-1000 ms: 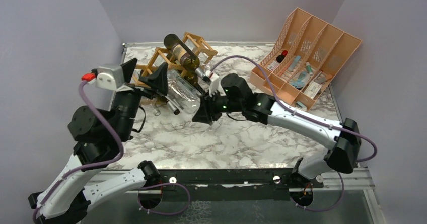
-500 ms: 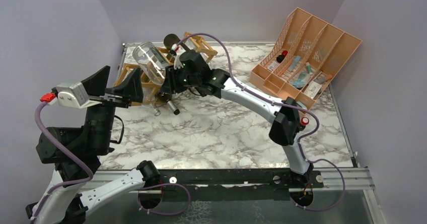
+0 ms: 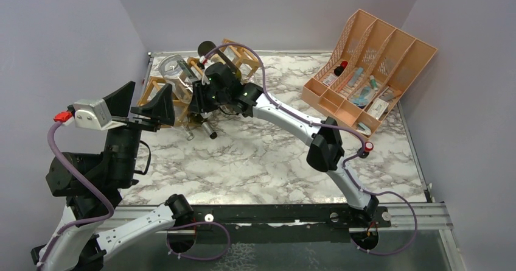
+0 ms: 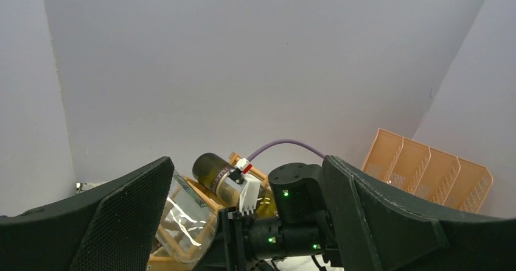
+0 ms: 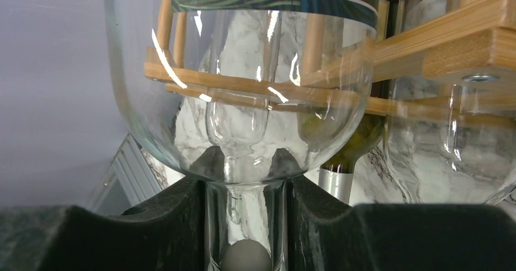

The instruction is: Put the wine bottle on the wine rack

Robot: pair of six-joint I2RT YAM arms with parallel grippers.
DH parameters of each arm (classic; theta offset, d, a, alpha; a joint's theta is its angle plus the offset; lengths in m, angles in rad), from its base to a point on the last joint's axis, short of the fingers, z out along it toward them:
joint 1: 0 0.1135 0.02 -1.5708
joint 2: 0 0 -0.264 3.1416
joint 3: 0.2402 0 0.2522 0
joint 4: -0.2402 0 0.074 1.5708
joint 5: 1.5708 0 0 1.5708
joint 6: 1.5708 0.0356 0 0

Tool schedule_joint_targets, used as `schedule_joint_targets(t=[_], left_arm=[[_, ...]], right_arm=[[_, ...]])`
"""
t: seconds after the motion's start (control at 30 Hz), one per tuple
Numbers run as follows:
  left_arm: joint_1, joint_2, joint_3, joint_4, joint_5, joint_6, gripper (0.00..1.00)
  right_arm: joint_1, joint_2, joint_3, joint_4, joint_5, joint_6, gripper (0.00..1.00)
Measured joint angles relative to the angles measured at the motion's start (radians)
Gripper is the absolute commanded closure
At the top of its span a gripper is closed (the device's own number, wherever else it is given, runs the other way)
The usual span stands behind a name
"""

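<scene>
Placement step: the right gripper (image 5: pixel 246 161), clamped on the neck of the clear wine bottle (image 5: pixel 243 70), holds it at the wine rack (image 5: pixel 426 39); next, seat it in a cell, then release; the left gripper (image 3: pixel 141 102) is wide open and empty.

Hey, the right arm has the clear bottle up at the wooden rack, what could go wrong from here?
One: the right fingers grip only the slim neck of the clear bottle, so its heavy body might slip or pivot. Two: the body is right at the wine rack slats beside the dark bottle; pushing harder may shift the light rack or knock that bottle loose.
</scene>
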Motion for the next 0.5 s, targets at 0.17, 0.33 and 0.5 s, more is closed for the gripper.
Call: schedule_joint_targets(t=[0.17,0.33,0.5], left_arm=[[0.0,0.0,0.0,-0.005,0.0,-0.001,0.01],[0.0,-0.002,-0.01,0.0,0.0,0.0,0.01],[0.0,-0.002,-0.015,0.003,-0.003,0.0,0.01]], right_arm=[[0.0,0.007,0.0,0.002,0.0,0.0,0.58],[0.0,0.006,0.0,0.04,0.004,-0.001,0.5],[-0.001,0.005,0.0,0.092,0.015,-0.009,0.5]])
